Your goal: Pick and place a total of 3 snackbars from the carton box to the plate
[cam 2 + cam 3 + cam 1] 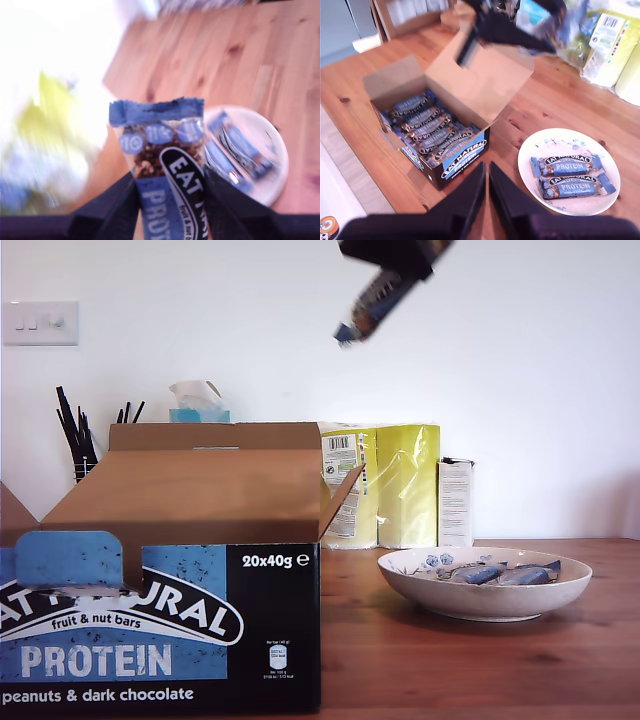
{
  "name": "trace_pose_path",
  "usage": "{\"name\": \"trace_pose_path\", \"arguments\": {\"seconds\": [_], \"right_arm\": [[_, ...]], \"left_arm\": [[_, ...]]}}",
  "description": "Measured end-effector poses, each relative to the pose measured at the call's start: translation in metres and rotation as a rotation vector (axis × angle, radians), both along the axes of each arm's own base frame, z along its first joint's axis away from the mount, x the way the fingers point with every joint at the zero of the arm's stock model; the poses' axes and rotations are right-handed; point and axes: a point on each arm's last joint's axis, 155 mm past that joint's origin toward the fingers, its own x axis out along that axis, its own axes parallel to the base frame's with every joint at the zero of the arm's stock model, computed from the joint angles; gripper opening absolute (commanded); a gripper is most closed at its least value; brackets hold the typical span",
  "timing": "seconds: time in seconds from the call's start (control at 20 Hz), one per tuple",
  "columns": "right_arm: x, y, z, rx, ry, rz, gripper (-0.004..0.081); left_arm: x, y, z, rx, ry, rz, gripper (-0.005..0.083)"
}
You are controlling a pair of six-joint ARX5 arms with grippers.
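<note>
White wall (520, 360) w/ a light switch (40, 323) behind; wooden plank desk (480, 670) below carries everything. Biggest item: brown cardboard carton box (190, 570), flaps open, blue/black front printed "PROTEIN fruit & nut bars 20x40g", on exterior view's left. Second wrist view shows it packed w/ rows of blue-wrapped bars (432, 131). Behind the box in exterior view: yellow plastic-wrapped pack (385, 485), narrow white carton (456, 502) beside it, tissue box (199, 402), black sticks in a holder (78, 435).

Wide shallow off-white speckled ceramic plate (485, 590) w/ blue flower pattern sits on exterior view's right, near the box but apart. Two slim blue/black-wrapped snackbars (567, 176) lie side by side in it.

My first claw (169, 200), at top edge of exterior view, is high above the desk, approx. over the gap between box & plate. It's clamped on a third snackbar (372, 302), which hangs tilted, torn-look blue end lowest; first wrist view is blurred, plate visible beyond the bar.

My second claw (486, 180) is well above the desk, fingers pressed together, gripping nothing.
</note>
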Motion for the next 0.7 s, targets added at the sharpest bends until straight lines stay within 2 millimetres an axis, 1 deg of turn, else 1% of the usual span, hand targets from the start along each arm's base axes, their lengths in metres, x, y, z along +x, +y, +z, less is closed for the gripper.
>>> {"name": "trace_pose_path", "arguments": {"seconds": [0.15,0.25,0.4,0.45,0.55,0.6,0.7], "right_arm": [[-0.009,-0.005,0.001,0.01,-0.008,-0.002,-0.0013],[-0.012,-0.007,0.0,0.007,-0.003,-0.002,-0.0013],[-0.015,-0.009,-0.004,-0.002,0.013,-0.002,-0.0013],[-0.015,-0.009,-0.005,-0.003,0.015,-0.003,-0.0013],[-0.016,-0.01,-0.004,0.0,0.01,-0.002,-0.0013],[-0.016,-0.01,-0.004,0.001,0.009,-0.002,-0.0013],[-0.017,-0.01,-0.003,0.002,0.007,-0.002,-0.0013]], "left_arm": [[0.008,-0.019,-0.036,0.092,-0.065,-0.07,0.0275],[0.009,-0.033,-0.054,0.117,-0.089,-0.101,0.0275],[0.004,-0.05,-0.073,0.134,-0.083,-0.135,0.0274],[0.005,-0.06,-0.076,0.138,-0.092,-0.148,0.0274],[0.014,-0.078,-0.08,0.136,-0.123,-0.165,0.0274],[0.019,-0.084,-0.085,0.137,-0.127,-0.167,0.0274],[0.023,-0.094,-0.1,0.153,-0.122,-0.185,0.0274]]}}
